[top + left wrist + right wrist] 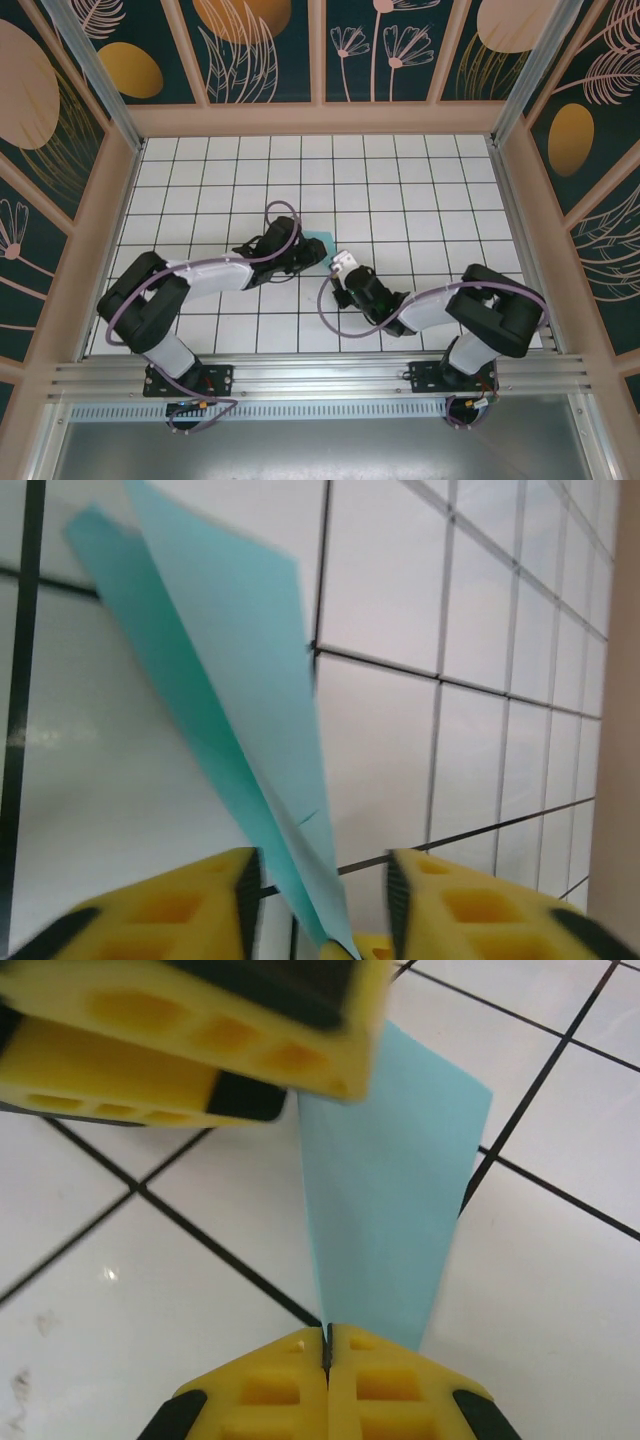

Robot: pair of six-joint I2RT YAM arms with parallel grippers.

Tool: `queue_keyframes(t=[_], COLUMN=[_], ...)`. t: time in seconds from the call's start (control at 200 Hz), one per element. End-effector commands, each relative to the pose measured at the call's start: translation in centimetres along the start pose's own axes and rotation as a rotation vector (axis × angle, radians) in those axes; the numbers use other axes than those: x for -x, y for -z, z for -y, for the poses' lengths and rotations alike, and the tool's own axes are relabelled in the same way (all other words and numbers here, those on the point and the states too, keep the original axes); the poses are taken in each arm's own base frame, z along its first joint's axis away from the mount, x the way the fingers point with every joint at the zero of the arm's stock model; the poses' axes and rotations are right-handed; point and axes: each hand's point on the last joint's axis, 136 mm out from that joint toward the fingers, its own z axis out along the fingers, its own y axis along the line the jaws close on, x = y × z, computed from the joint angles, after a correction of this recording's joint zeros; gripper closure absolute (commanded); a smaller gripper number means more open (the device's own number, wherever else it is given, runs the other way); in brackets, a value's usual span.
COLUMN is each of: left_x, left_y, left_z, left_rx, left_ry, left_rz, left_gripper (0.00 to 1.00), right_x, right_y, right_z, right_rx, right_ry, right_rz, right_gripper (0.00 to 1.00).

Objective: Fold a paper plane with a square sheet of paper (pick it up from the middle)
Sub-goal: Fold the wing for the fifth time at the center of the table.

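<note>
A white tiled desk [400, 180] with black grid lines sits inside dark-green wall panels [250, 50] painted with pale flowers and orange discs. The black-and-white left arm [190, 280] and right arm [440, 305] both reach inward and meet near the desk's middle. Between their ends is the thin turquoise-blue sheet of paper [318, 240], of which the overhead camera catches just a small corner. The left wrist camera gives far more: the sheet of paper [250, 710] is folded into a long, narrow, tapering shape of two layers joined at a darker crease, standing on edge. It runs down between the yellow pads [170, 910]. The left jaws are partly open, with a gap on either side of the paper. The right wrist camera shows the sheet's flat, pale face [390, 1180] narrowing toward the right jaws. Their yellow pads [270, 1390] are pressed fully together and pinch its near end. That view also shows the left arm's yellow pads [200, 1020] over the sheet's far end. Whether the sheet touches the desk I cannot tell.
</note>
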Motion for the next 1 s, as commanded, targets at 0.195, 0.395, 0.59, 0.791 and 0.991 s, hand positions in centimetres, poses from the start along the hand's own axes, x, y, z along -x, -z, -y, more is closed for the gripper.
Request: queue_keyframes(t=[0.195,0.395,0.59,0.791,0.991], left_x=[2.4,2.4,2.2,1.7,0.7], left_y=[3.2,3.4,3.1,2.7,1.5], left_z=[-0.8,-0.8,-0.1,0.2,0.4], left_rx=[0.039,0.017,-0.023,-0.059,-0.086], left_ry=[0.004,0.007,-0.009,-0.018,-0.027], left_rz=[0.162,0.169,0.16,0.134,0.074], left_gripper=[0.47,0.55,0.65,0.69,0.73], right_x=[-0.2,-0.2,-0.3,-1.2,-2.3], right_y=[0.6,0.6,0.9,0.7,0.3], right_z=[-2.4,-1.6,-1.3,-0.6,-0.4], right_rx=[0.29,0.307,0.352,0.4,0.387], right_ry=[-0.287,-0.411,-0.575,-0.74,-0.79], right_rz=[-0.06,-0.062,-0.079,-0.137,-0.187], right_gripper=[1.0,1.0,1.0,1.0,1.0])
